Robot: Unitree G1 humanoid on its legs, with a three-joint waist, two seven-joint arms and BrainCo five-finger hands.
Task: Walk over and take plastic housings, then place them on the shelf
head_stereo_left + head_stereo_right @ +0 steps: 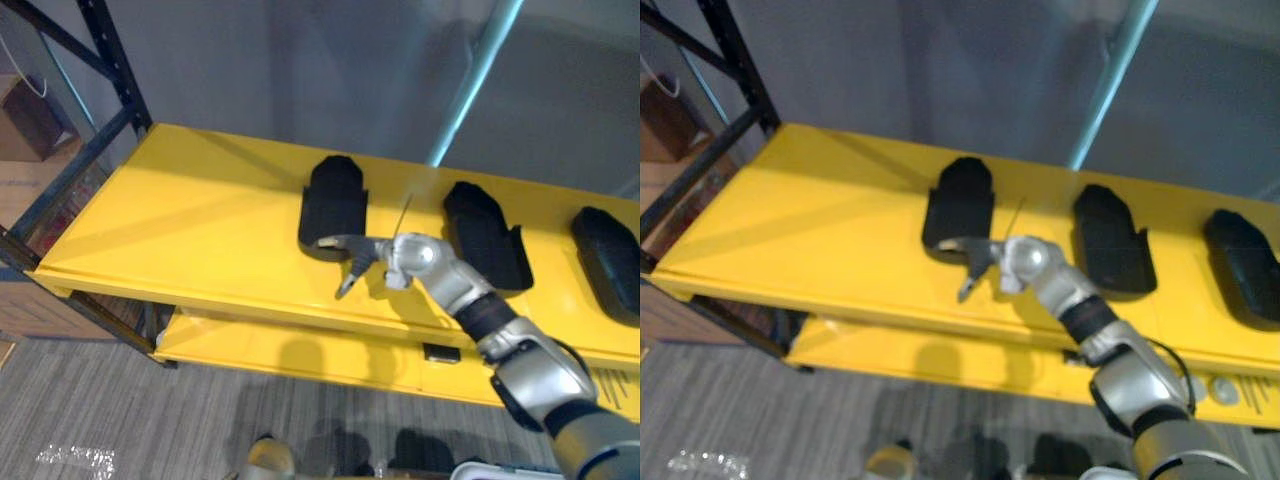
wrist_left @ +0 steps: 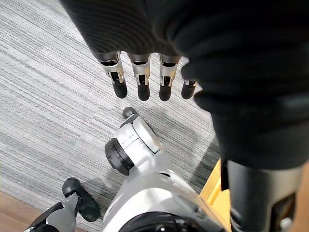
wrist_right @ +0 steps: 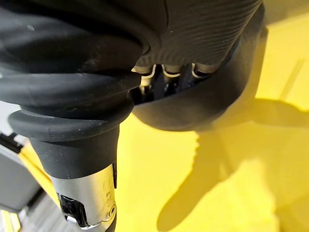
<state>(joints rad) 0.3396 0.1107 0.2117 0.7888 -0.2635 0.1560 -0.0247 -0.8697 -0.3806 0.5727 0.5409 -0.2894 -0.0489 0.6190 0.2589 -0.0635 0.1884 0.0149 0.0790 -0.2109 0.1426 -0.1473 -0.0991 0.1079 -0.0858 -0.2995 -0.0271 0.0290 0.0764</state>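
Low over the grey carpet floor (image 2: pixel 43 96): the left robot hand (image 2: pixel 141 79), fingers straight and slack, nothing held.

In the head view, starting at 9 o'clock: a black rack post (image 1: pixel 112 70) with a slanted brace. Then the yellow shelf (image 1: pixel 180 220), stretching from 9 o'clock across to 3 o'clock. Below it, toward 6 o'clock, a second yellow shelf (image 1: pixel 300 352). Behind, at 1 o'clock, a pale teal pole (image 1: pixel 480 80) against a grey wall (image 1: pixel 260 70).

Three black plastic housings in a row on the top shelf, lying flat and well apart from one another.

Left housing (image 1: pixel 334 200) just above the middle of the view, long side running front to back. At its near end, at about its 5 o'clock: the right robot hand (image 1: pixel 372 256), reaching in from 4 o'clock and right up against the housing's front edge. In the right wrist view, that housing's smooth black edge close in front of the hand, yellow shelf past it. Open, not closed on the housing.

Middle housing (image 1: pixel 485 235) at 3 o'clock of that hand, just beyond the forearm. Right housing (image 1: pixel 608 260) at the view's 3 o'clock edge, partly cut off.
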